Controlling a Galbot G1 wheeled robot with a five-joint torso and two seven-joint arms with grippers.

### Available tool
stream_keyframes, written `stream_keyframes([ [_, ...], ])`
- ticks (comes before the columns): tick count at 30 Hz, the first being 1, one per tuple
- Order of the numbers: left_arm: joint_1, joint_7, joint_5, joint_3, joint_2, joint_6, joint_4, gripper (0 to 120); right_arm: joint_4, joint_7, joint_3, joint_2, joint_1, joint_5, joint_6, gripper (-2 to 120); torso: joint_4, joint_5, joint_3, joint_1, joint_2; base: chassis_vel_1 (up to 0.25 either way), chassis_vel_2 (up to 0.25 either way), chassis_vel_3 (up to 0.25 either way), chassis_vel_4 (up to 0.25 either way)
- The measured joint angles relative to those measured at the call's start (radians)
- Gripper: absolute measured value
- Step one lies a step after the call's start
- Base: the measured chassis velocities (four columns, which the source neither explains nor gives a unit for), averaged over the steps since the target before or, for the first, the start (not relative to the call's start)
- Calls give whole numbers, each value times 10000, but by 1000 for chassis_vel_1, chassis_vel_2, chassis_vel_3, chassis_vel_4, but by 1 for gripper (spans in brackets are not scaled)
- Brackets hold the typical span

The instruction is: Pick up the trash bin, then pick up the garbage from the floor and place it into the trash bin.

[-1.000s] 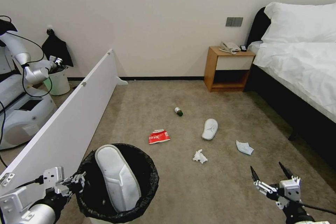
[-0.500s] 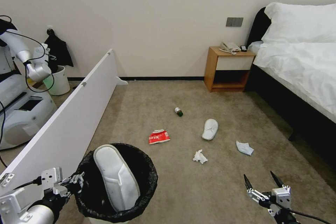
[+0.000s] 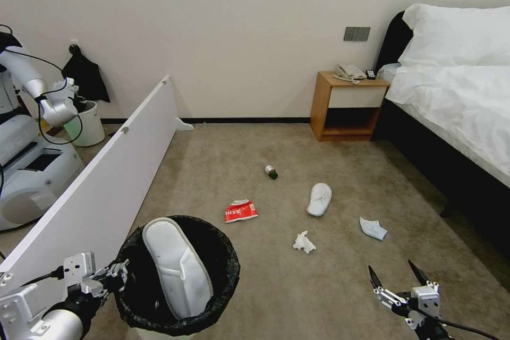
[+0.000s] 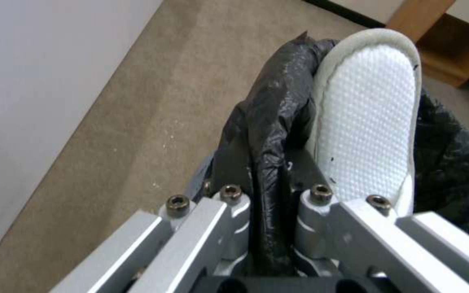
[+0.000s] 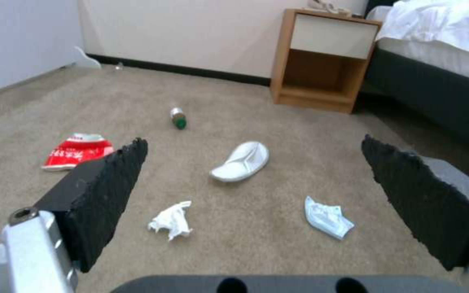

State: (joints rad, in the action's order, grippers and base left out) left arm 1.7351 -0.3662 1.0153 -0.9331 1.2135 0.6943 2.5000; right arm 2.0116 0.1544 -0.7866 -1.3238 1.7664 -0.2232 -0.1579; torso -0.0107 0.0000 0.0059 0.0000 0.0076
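A: Where is the trash bin (image 3: 220, 297), and what holds it?

B: It sits at about seven o'clock in the head view, low and left of centre. The left gripper (image 3: 118, 275) is clamped on the black bag folded over its rim, at the bin's nine o'clock side. In the left wrist view the fingers (image 4: 234, 203) pinch a fold of that black plastic between them.

A: Anything inside?

B: One white slipper (image 3: 178, 266) stands tilted in the bin, its insole (image 4: 367, 118) facing up toward the left wrist camera.

A: And the right gripper (image 3: 396, 280)?

B: Low at about five o'clock, above the carpet (image 3: 329, 297), its two black fingers (image 5: 104, 183) spread wide with nothing between them.

A: What litter lies on the floor?

B: A white tissue wad (image 3: 303, 242) nearest, roughly at the centre. A red-white packet (image 3: 240, 211) at its ten o'clock, a second white slipper (image 3: 319, 199) at its one o'clock, and a pale folded piece (image 3: 373, 228) at its three o'clock. Farther off, toward twelve, lies a small green-capped bottle (image 3: 271, 171). All are apart from one another.

A: Surroundings?

B: A wooden nightstand (image 3: 348, 106) at one o'clock beside the bed (image 3: 457, 90), and a long white board (image 3: 101, 191) on the left.
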Motion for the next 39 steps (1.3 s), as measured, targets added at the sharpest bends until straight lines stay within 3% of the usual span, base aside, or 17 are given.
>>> stream_keyframes([
  [23,-42,-20,30,-16,-57,-6,0,5,77,167,-41,91,41,-77,-2,100,0,0,-1,0,-2,-73,73,72,-72],
  [39,-149,29,-191,-418,-64,-77,0,5,109,216,-98,155,40,-161,-14,100,0,0,-2,0,0,-119,119,116,-119],
])
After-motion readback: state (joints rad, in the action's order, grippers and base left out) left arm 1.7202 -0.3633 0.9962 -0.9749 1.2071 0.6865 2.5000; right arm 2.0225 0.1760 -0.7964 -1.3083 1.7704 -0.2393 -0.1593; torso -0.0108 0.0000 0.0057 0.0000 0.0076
